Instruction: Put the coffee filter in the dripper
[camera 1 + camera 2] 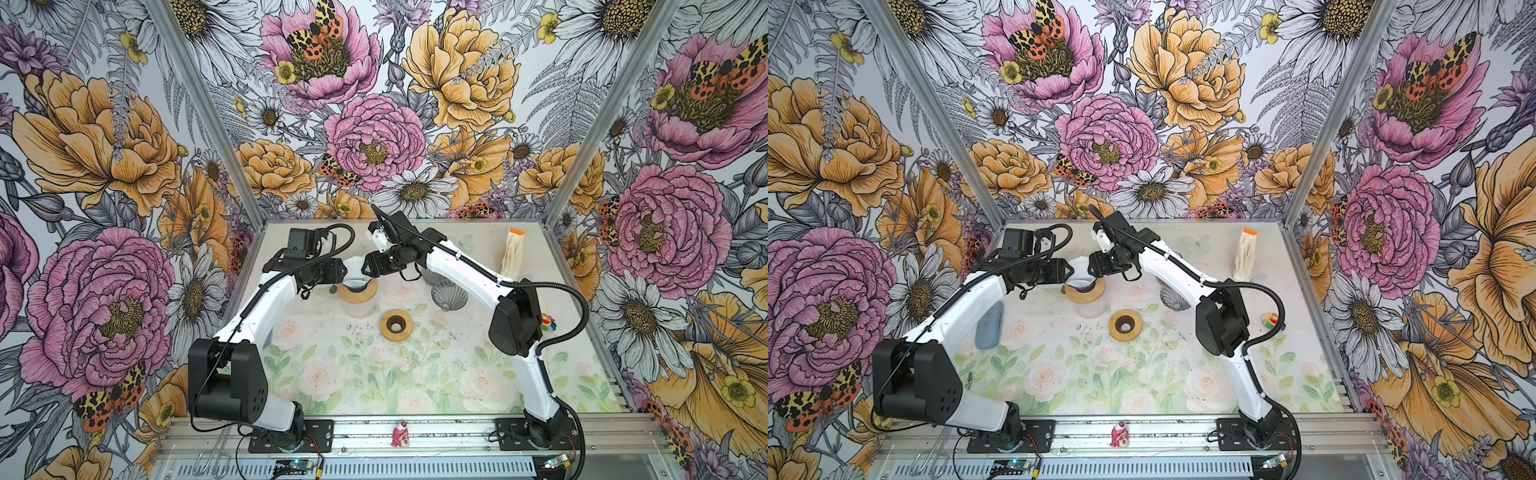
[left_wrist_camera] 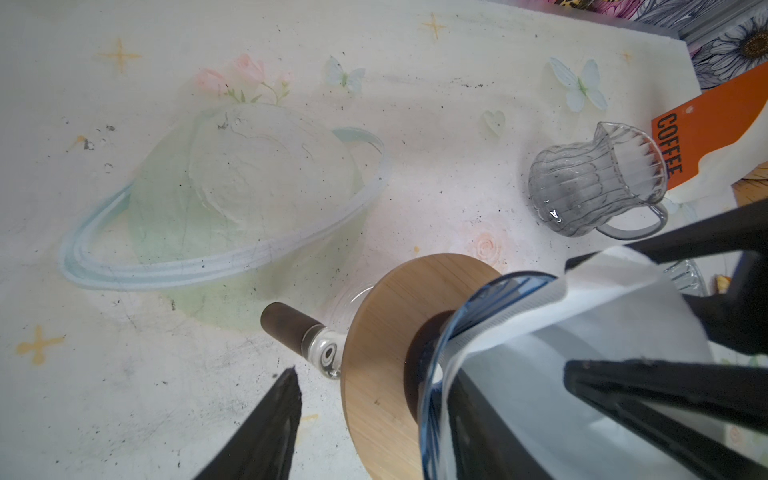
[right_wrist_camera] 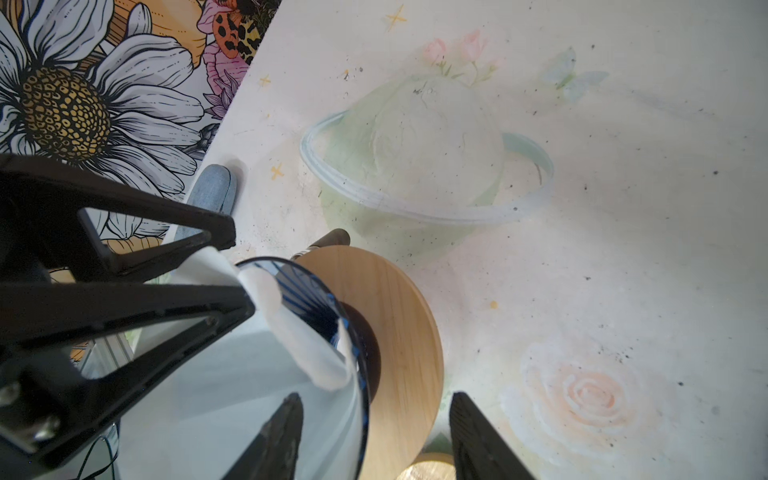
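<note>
In both top views the bent arms meet near the bench's (image 1: 457,374) far edge, left claw (image 1: 345,272) and right claw (image 1: 366,266) tip to tip over the dripper (image 1: 357,289). In the left wrist view an orange label (image 2: 706,137) reads "COFFEE". The white coffee filter (image 2: 602,299) sits inside the dripper, and the left claw is spread astride its rim. In the right wrist view the right claw is likewise spread, with one finger inside the cone.
</note>
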Robot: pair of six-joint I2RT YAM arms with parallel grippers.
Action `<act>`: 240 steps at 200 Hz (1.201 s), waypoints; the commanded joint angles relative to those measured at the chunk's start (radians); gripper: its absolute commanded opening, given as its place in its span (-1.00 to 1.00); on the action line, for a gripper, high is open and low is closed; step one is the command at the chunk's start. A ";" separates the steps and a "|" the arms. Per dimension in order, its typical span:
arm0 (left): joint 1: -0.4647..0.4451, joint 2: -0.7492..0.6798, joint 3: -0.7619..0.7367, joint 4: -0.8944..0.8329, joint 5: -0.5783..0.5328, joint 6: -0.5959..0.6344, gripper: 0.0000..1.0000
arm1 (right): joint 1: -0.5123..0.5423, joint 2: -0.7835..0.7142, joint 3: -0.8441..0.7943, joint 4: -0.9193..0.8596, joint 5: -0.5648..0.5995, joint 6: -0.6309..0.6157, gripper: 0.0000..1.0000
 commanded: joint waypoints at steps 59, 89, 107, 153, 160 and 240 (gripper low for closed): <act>-0.006 0.023 0.006 0.004 0.027 -0.006 0.16 | 0.012 0.046 0.037 0.000 0.026 -0.009 0.18; -0.009 0.029 0.005 0.004 0.025 -0.005 0.16 | 0.012 0.052 0.043 -0.001 0.022 -0.012 0.18; -0.008 0.028 0.006 0.004 0.024 -0.005 0.16 | 0.012 0.054 0.048 0.000 0.016 -0.013 0.19; -0.008 0.003 0.022 0.003 0.021 -0.009 0.17 | 0.012 0.039 0.057 0.001 0.000 -0.017 0.22; -0.009 -0.001 0.026 0.003 0.023 -0.011 0.17 | 0.012 0.033 0.060 0.001 0.000 -0.018 0.22; -0.009 -0.034 0.049 0.003 0.031 -0.025 0.25 | 0.012 -0.028 0.062 0.003 0.024 -0.045 0.31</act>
